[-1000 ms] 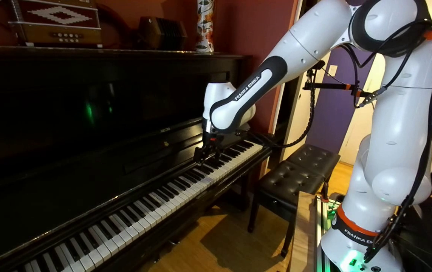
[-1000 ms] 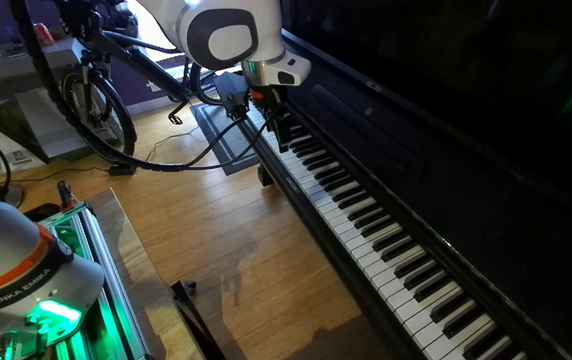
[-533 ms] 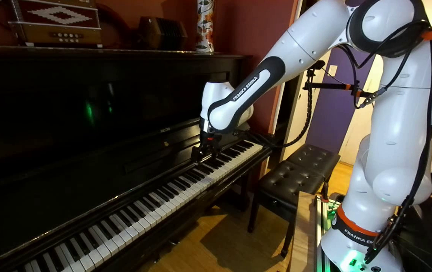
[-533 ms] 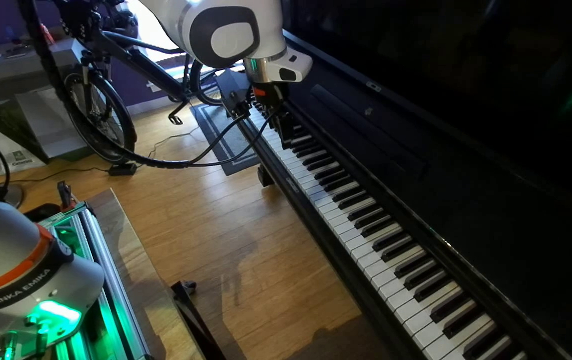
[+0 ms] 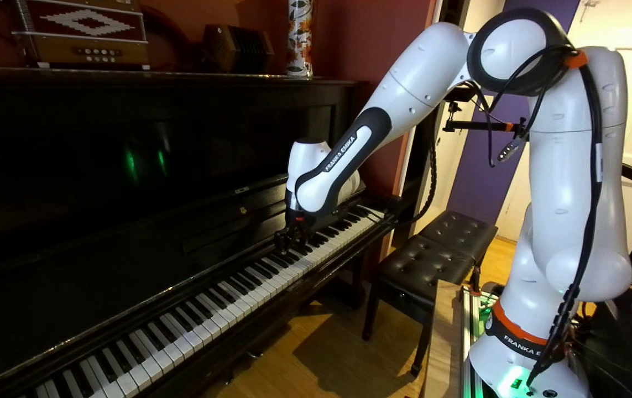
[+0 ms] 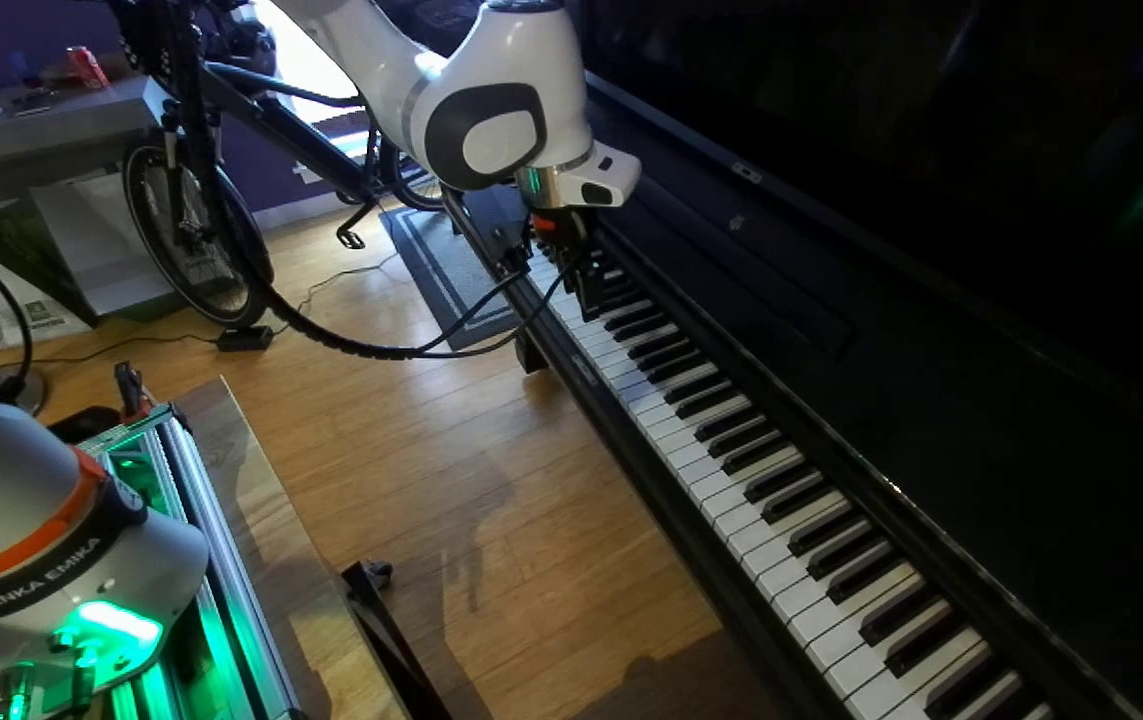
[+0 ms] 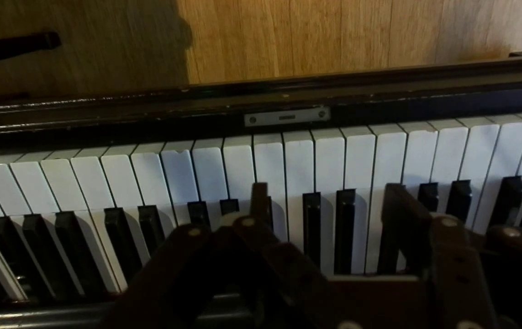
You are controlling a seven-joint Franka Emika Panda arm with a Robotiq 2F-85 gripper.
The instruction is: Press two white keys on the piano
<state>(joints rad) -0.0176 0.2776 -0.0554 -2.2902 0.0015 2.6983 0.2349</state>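
Note:
The black upright piano (image 5: 100,221) fills much of both exterior views, its long row of white keys (image 5: 222,318) running below the black panel. In the wrist view the white keys (image 7: 299,160) stretch across the middle, with shorter black keys (image 7: 345,228) behind their front parts. My gripper (image 7: 327,189) points down over the keyboard, its jaws apart with several keys visible between them and nothing held. One of its fingertips (image 7: 259,196) and the opposite one appear over the rear part of the keys. Whether either touches a key I cannot tell.
A black padded bench (image 5: 432,249) stands near the keyboard's far end. Accordion (image 5: 89,27) and patterned vase (image 5: 300,38) sit on top of the piano. The arm's cable (image 6: 351,348) hangs beside the keyboard. A bicycle (image 6: 281,130) stands behind.
The arm has come down, bringing the gripper lower toward the keys and slightly along the keyboard toward its nearer part in an exterior view. The jaws look somewhat closer together.

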